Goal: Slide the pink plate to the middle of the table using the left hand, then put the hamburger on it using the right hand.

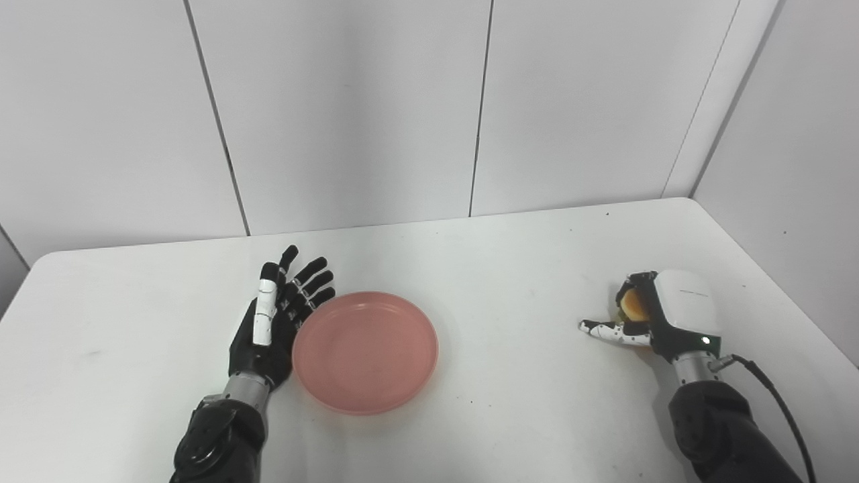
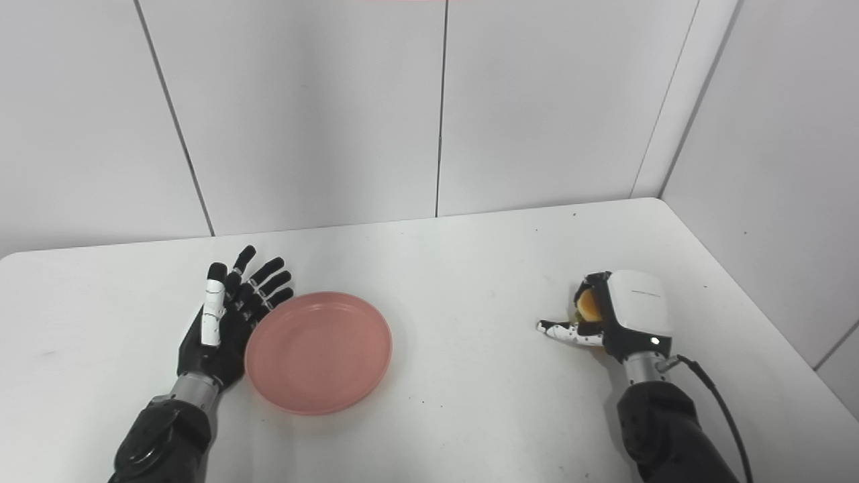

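The pink plate (image 1: 366, 350) lies flat on the white table (image 1: 510, 268), left of centre. My left hand (image 1: 275, 318) rests open against the plate's left rim, fingers spread and pointing away from me. At the right side, my right hand (image 1: 661, 312) is curled around the hamburger (image 1: 633, 306), of which only a tan bun edge shows between the fingers and the white back of the hand. The thumb sticks out to the left, low over the table.
White wall panels stand behind the table and along its right side. The table's right edge (image 1: 778, 282) runs close to the right hand. A black cable (image 1: 778, 396) trails from the right wrist.
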Robot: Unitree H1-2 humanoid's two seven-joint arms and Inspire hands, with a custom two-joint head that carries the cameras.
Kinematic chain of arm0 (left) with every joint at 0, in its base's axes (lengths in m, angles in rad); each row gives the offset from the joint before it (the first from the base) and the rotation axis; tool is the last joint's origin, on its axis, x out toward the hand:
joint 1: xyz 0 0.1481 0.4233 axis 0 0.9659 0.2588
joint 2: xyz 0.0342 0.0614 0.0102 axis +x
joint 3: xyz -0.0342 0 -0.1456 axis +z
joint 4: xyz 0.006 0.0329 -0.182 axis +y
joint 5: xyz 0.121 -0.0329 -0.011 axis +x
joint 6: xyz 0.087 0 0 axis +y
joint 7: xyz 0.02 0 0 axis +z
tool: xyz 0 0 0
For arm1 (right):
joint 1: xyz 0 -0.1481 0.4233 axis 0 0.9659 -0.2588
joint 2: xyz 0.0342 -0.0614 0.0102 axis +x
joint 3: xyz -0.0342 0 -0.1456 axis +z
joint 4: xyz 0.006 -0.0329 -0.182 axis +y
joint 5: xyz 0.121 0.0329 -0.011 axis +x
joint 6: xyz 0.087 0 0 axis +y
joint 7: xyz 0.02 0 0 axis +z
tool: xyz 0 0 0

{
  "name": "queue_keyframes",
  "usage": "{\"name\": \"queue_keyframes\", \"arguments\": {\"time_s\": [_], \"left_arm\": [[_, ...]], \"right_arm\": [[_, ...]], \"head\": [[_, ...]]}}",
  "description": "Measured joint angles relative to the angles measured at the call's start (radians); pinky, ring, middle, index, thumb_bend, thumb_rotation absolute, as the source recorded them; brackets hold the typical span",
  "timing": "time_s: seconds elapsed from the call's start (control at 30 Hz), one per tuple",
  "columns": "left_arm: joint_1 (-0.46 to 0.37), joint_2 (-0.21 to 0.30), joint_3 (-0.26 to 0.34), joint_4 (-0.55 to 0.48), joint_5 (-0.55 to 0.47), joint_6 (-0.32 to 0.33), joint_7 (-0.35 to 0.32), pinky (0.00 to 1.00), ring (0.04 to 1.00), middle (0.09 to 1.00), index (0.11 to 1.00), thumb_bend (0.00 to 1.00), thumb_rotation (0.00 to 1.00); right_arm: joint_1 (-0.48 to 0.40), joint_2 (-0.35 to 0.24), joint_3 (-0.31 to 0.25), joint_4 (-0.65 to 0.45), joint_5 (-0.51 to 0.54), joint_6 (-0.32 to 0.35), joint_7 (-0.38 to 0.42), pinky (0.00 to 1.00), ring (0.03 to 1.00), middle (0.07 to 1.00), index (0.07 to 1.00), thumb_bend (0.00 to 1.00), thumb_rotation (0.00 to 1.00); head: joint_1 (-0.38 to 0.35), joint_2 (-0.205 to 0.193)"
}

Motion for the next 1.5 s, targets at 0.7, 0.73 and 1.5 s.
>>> {"name": "queue_keyframes", "arguments": {"time_s": [0.7,0.73,1.5], "left_arm": [[-0.023,-0.023,-0.004,0.041,0.014,-0.026,0.017,0.81,0.806,0.803,0.943,0.89,0.81],[-0.023,-0.03,-0.004,0.042,0.015,-0.028,0.017,0.81,0.805,0.802,0.943,0.89,0.81],[-0.068,-0.086,-0.023,0.136,0.093,-0.122,0.06,0.79,0.847,0.838,0.944,0.88,0.84]], "right_arm": [[-0.077,0.138,0.111,-0.397,-0.081,-0.012,0.166,0.14,0.201,0.289,0.344,0.67,0.41],[-0.084,0.15,0.119,-0.4,-0.084,-0.012,0.175,0.14,0.201,0.288,0.343,0.67,0.4],[-0.18,0.298,0.26,-0.257,-0.141,-0.057,0.214,0.15,0.211,0.306,0.367,0.71,0.23]], "head": [[0.132,-0.029],[0.132,-0.029],[0.293,-0.063]]}}
